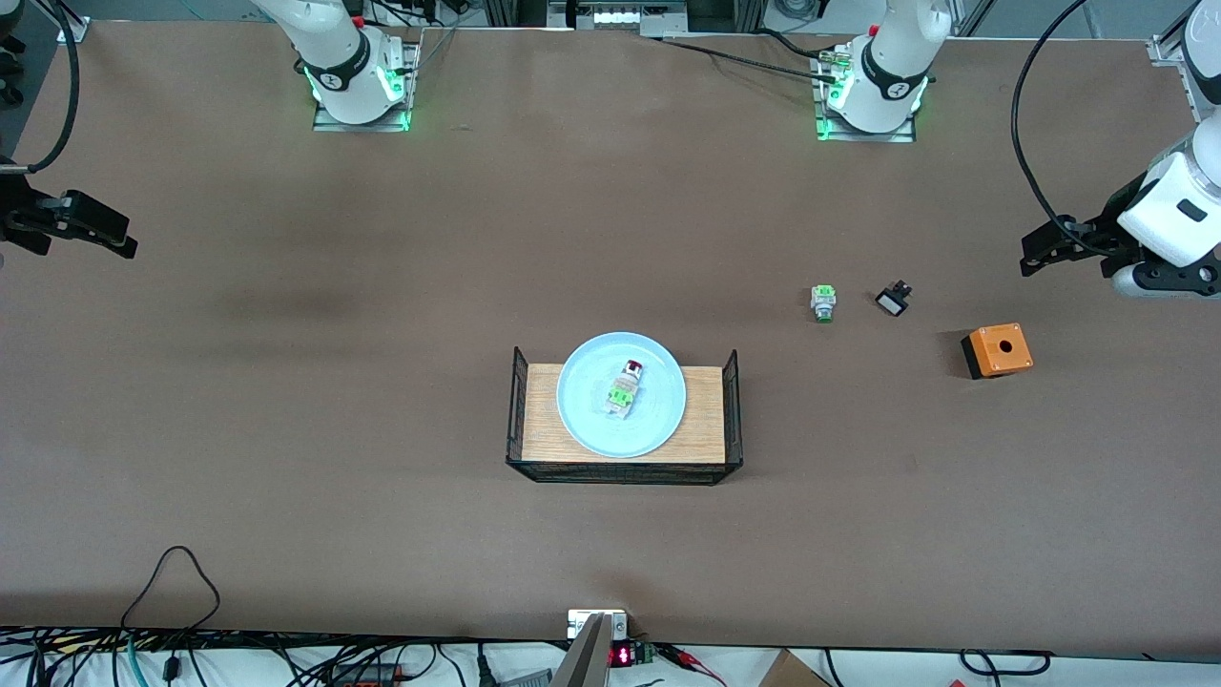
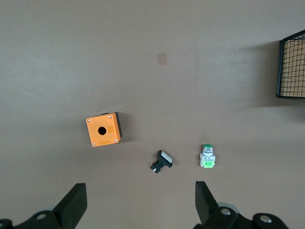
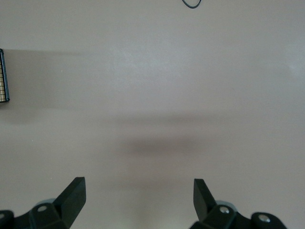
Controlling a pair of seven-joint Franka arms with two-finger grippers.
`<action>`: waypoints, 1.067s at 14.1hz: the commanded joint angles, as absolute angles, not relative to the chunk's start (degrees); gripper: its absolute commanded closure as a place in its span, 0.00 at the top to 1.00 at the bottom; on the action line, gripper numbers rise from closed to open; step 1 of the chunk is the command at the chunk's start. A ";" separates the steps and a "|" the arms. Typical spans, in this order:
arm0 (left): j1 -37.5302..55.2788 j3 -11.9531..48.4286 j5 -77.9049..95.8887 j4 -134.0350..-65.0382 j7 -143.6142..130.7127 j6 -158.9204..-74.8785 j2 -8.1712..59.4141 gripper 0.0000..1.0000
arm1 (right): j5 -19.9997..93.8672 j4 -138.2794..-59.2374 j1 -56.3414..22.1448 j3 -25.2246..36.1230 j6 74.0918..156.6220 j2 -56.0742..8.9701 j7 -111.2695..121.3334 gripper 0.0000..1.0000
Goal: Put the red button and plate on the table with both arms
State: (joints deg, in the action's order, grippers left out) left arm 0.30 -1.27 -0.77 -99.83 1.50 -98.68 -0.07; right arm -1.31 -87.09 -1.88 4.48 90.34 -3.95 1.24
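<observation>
Plate and red button on the rack, both arms held off

Tabletop [image 1: 286, 458], matte brown, filled the front view and carried everything else. Two white arms rose from bases along its edge farthest from the front camera, and both waited, raised, at the two ends of the table. The left gripper [image 1: 1054, 250] hung above bare table at the left arm's end, its fingers [image 2: 71, 204] spread wide with nothing between them; its wrist view looked down on three small parts. The right gripper [image 1: 81, 229] hung over bare table at the right arm's end, likewise spread wide and empty.

Near the middle of the table stood a light-wood rack [image 1: 701, 420] with black wire-mesh ends. The plate [image 1: 658, 420], round and pale blue, sat on the rack's wooden deck, its rim reaching past the deck's edges. The red button [image 1: 624, 386] lay on its side in the plate, red cap pointing away from the front camera, green block toward it.

Toward the left arm's end, an orange box [image 1: 998, 349] with a round hole in its top stood on the table. A green-capped button [image 1: 823, 302] lay between the rack and the box, with a small black part [image 1: 894, 300] with a white face just beside it, all three apart from one another.
</observation>
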 commanded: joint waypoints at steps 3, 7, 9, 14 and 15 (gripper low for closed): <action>0.18 -1.05 -0.18 -97.82 1.58 -97.38 0.97 1.00 | -0.26 -87.71 -1.76 4.48 89.65 -2.81 2.28 1.00; 0.53 -0.79 -0.09 -97.30 1.49 -95.20 0.88 1.00 | -0.26 -87.71 -1.76 4.48 89.74 -2.81 2.29 1.00; 1.23 0.43 0.00 -96.77 1.84 -92.65 0.97 1.00 | -0.26 -87.71 -1.76 4.48 89.74 -2.81 2.29 1.00; 1.41 9.11 1.23 -92.83 -0.43 -89.74 2.36 1.00 | -0.35 -87.71 -1.76 4.48 89.74 -2.81 2.29 1.00; 1.41 11.84 1.23 -90.81 -2.61 -89.56 3.68 1.00 | -0.35 -87.71 -1.76 4.40 89.74 -2.81 2.29 1.00</action>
